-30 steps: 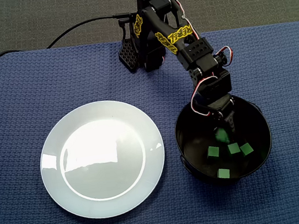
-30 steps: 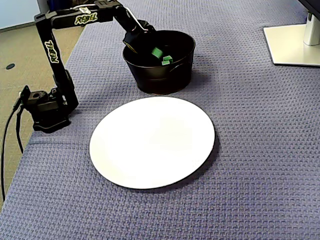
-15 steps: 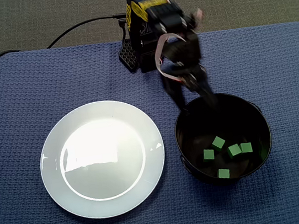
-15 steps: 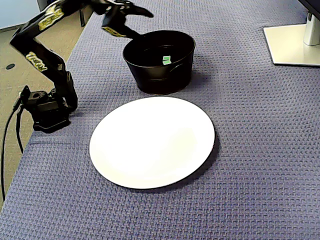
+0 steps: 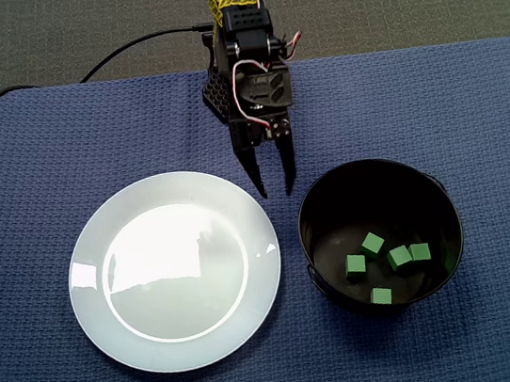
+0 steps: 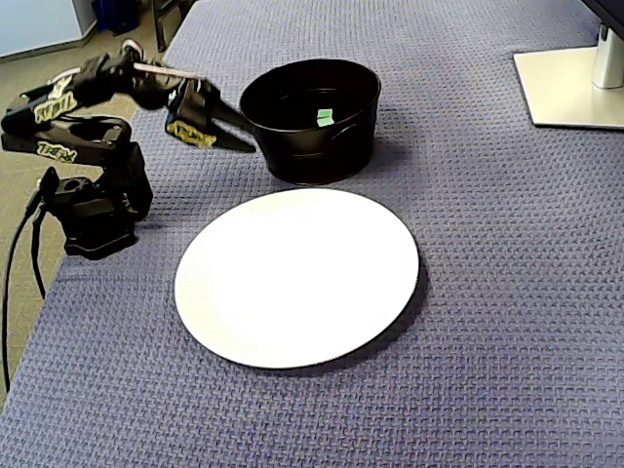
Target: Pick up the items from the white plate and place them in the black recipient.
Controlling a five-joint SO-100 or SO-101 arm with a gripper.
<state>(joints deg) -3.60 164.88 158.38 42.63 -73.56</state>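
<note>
yellow lettering (image 6: 55, 110) on the arm (image 6: 112, 134) is illegible; end effector (image 5: 276, 191) parted.

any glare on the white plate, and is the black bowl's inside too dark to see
In a fixed view the white plate carries a broad bright reflection, and green cubes stay readable inside the black bowl; in a fixed view the white plate is washed flat white and the bowl's dark interior barely shows the green cubes.
</note>
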